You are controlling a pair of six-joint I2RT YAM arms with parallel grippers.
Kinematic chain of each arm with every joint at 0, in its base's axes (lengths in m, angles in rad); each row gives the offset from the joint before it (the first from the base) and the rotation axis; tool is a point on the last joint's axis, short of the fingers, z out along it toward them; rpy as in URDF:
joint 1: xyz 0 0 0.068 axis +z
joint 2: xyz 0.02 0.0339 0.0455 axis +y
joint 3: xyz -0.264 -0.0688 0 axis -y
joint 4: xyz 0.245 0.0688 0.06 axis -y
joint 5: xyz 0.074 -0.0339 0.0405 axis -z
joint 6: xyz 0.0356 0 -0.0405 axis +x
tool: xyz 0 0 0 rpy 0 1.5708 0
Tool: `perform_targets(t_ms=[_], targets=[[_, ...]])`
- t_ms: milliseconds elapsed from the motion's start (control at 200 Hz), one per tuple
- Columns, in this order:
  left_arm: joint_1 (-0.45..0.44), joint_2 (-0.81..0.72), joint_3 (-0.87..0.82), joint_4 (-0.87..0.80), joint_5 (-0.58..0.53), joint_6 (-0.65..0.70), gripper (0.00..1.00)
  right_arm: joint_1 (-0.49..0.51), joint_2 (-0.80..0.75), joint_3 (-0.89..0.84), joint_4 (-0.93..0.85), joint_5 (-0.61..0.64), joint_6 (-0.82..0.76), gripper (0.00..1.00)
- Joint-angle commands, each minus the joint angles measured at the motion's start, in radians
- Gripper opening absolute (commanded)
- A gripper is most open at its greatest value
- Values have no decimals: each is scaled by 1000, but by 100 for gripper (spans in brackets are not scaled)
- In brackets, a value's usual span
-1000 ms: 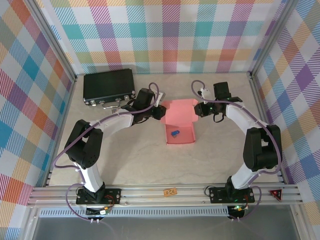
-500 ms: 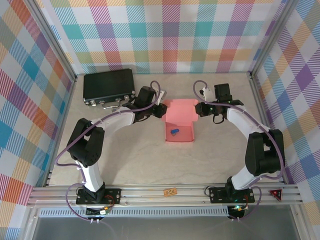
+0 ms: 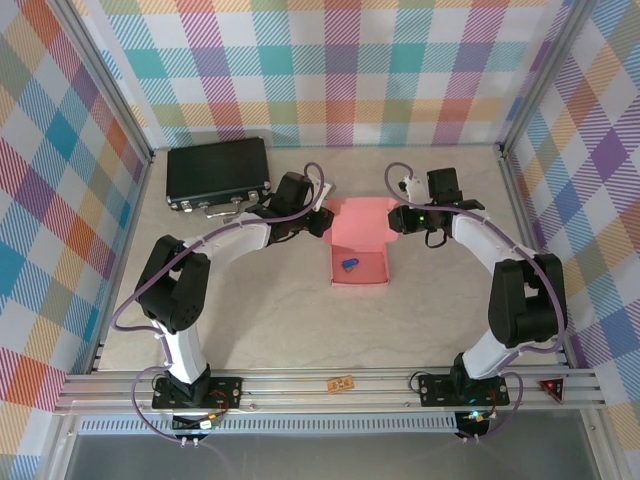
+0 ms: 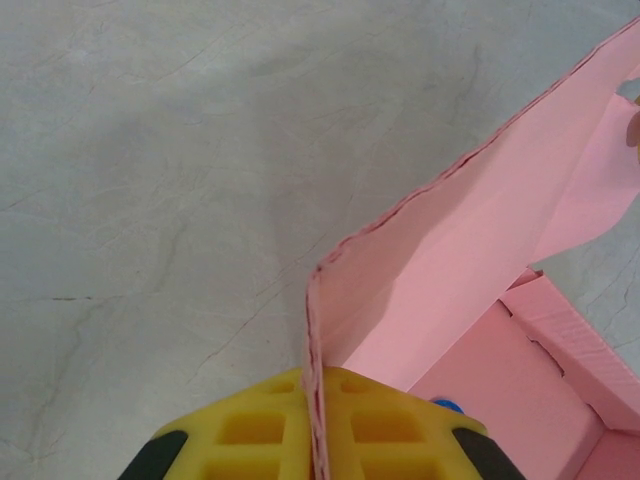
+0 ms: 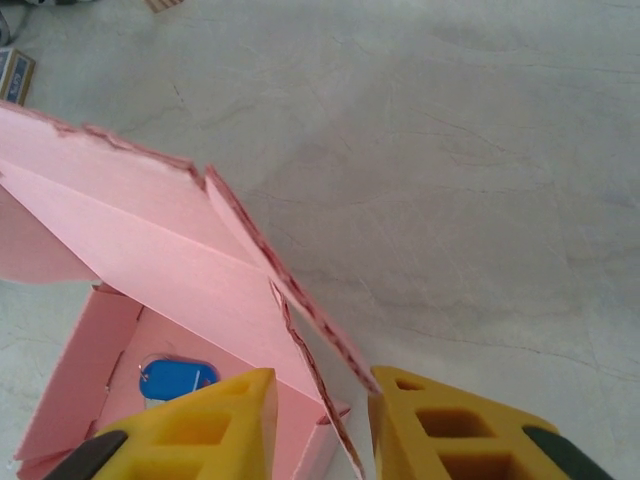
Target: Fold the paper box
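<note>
Resting near the middle of the table (image 3: 260, 310), the paper box (image 3: 358, 272) sits with its shallow tray open upward and its lid panel raised along the far side, between the two arms. A small blue tag (image 3: 348, 265) lies on the tray floor. The left claw (image 3: 322, 222) meets the left end of the raised lid panel. In the left wrist view its yellow fingers (image 4: 250, 430) are clenched on the thin edge of the pink card, which runs straight up from between them with no gap on either side. The right claw (image 3: 397, 218) is at the right end of the same panel. In the right wrist view its fingers are parted, and the ragged edge of a side flap passes through the gap without being pinched, so this claw is released. The lid panel leans back away from the tray, and its fold line is visible as a crease across the card. A black case (image 3: 219, 171) lies at the far left of the table, well apart from the box. A tan block (image 3: 340, 383) sits on the near rail between the arm bases.
</note>
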Motion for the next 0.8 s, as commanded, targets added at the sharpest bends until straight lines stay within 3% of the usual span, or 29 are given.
perform_targets(t_ms=[0, 260, 795], targets=[[-3, 20, 38, -19, 10, 36, 9, 8, 7, 13, -10, -17, -18, 23], [-4, 40, 80, -33, 14, 37, 9, 22, -16, -4, 20, -31, 30, 10], [-5, 47, 109, -11, -16, -2, 14, 112, -95, -87, 150, 202, 128, 5]])
